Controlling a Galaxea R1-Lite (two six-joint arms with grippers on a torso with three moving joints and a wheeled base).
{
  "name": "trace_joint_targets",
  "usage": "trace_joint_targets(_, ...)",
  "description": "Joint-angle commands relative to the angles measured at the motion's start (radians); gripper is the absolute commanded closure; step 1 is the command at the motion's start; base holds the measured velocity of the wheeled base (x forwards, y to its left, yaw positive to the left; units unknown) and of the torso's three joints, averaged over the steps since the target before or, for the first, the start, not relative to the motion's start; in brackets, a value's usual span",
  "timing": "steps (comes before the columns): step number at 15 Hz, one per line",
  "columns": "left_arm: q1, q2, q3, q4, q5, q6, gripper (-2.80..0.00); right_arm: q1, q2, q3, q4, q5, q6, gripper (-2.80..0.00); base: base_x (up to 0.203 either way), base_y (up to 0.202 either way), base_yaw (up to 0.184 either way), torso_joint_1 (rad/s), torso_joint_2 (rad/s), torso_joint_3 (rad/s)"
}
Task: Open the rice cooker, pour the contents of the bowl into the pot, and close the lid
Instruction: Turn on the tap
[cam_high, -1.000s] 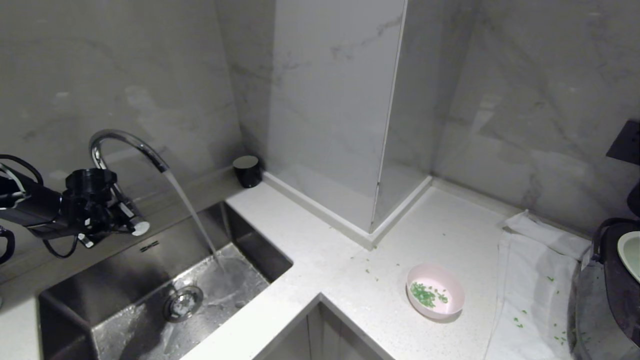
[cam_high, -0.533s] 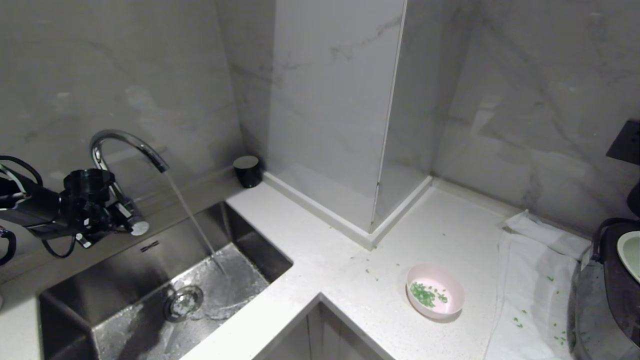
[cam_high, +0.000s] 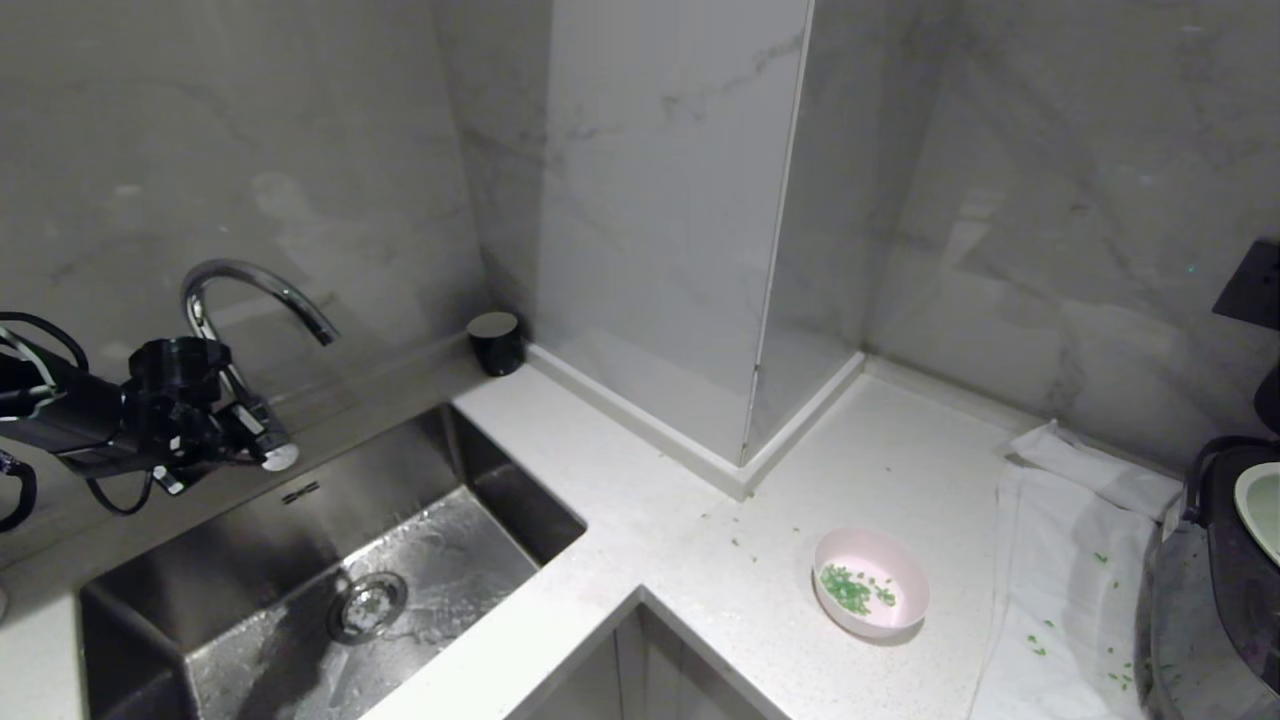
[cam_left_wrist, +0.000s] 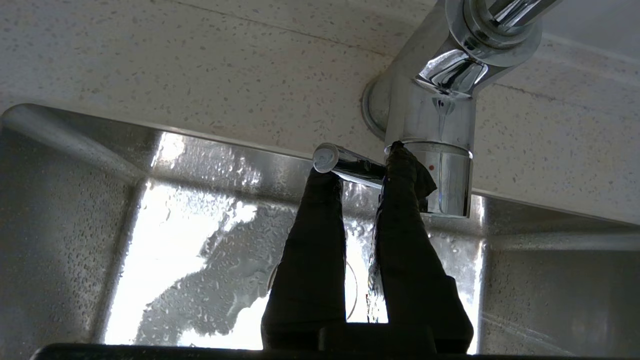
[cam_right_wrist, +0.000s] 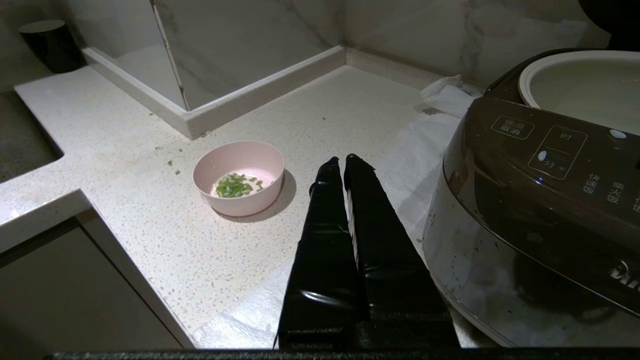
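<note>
Left hand (cam_left_wrist: 357, 162) was pinching the faucet lever (cam_left_wrist: 345, 162) at frame left; right hand (cam_right_wrist: 342, 162) pressed together beside the bowl (cam_right_wrist: 239, 177).

The scene is dimly and coolly lit from above. Strong glare is thrown off the wet sink (cam_left_wrist: 165, 240) floor, while the worktop (cam_right_wrist: 165, 235) is evenly lit. A soft shadow is cast beside the bowl (cam_right_wrist: 240, 175).

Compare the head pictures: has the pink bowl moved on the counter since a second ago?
No. The bowl sits at the same spot relative to the white cloth and the counter's inner corner, green bits inside.
</note>
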Motion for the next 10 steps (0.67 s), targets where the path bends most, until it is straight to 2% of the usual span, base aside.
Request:
trace_joint_targets(1,-0.003,-0.005,0.007,0.000,-0.001,-0.004,0.00,0.000,0.000,0.002,0.000,0.000,0.000,0.00,0.000,0.000,0.000,0.000,0.00,0.000)
trace_joint_targets(10,-0.006,-0.008,0.019,0.002,-0.004,-0.004,0.00,0.000,0.000,0.002,0.000,0.000,0.000,0.00,0.000,0.000,0.000,0.000,0.00,0.000)
